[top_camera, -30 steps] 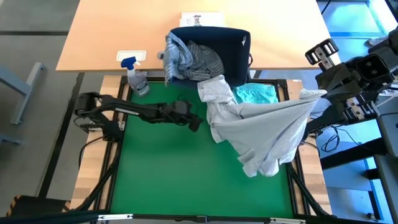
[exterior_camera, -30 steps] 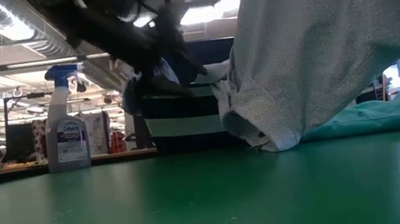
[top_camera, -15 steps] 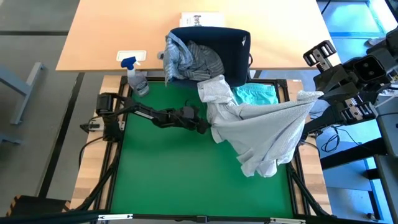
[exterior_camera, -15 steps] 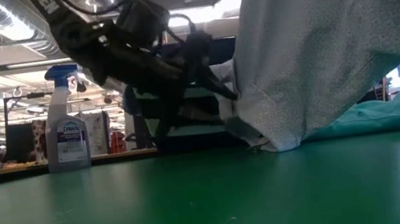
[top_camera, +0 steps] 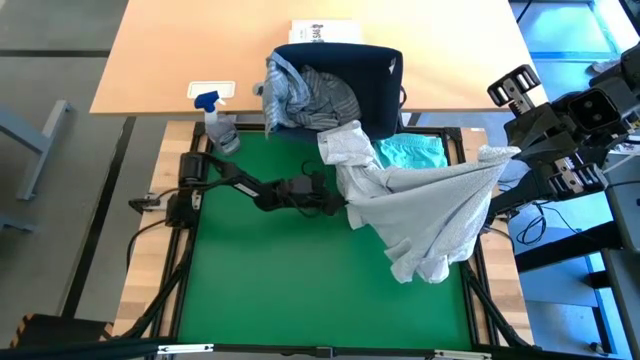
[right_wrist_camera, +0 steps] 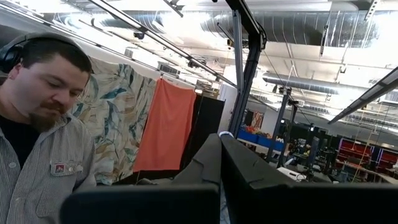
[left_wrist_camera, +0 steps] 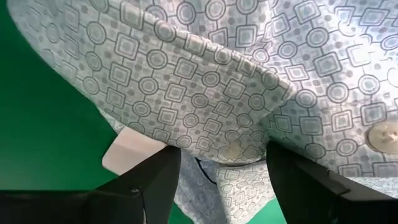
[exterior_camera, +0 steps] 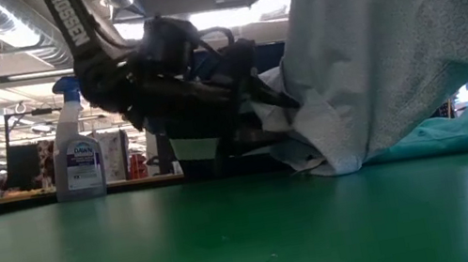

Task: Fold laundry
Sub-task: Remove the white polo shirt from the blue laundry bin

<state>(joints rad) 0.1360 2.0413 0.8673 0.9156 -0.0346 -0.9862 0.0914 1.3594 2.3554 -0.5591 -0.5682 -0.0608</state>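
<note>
A pale shirt (top_camera: 430, 210) printed with small circles and squares slants down from my right gripper (top_camera: 497, 152), which is shut on it high over the table's right edge. The shirt's lower folds (exterior_camera: 330, 162) rest on the green mat (top_camera: 270, 290). My left gripper (left_wrist_camera: 221, 186) is open and low at the shirt's left edge (top_camera: 345, 205), its fingers on either side of a fold. A mint-teal garment (top_camera: 412, 150) lies on the mat at the far right. More laundry (top_camera: 305, 95) hangs over the rim of a navy basket (top_camera: 375, 75). My left gripper has a fold of the shirt's edge (left_wrist_camera: 224, 152) between its open fingers, coming nearly level from the table's left; I cannot tell whether they touch it. My right gripper holds a bunched part of the shirt (top_camera: 485, 160); the gripper hides the contact. The shirt hangs below it, its lower end (top_camera: 420, 265) on the mat.
A spray bottle (top_camera: 220, 125) stands at the mat's far left corner. The basket sits at the far edge, against a wooden table (top_camera: 180, 50). A person (right_wrist_camera: 37, 124) shows beyond the table in the right wrist view. Bare mat lies in the near half.
My left gripper has come down and gone toward the table's right, up to the shirt's left edge, tipping from a slant to nearly level. It has stayed open. The shirt hangs much as before.
</note>
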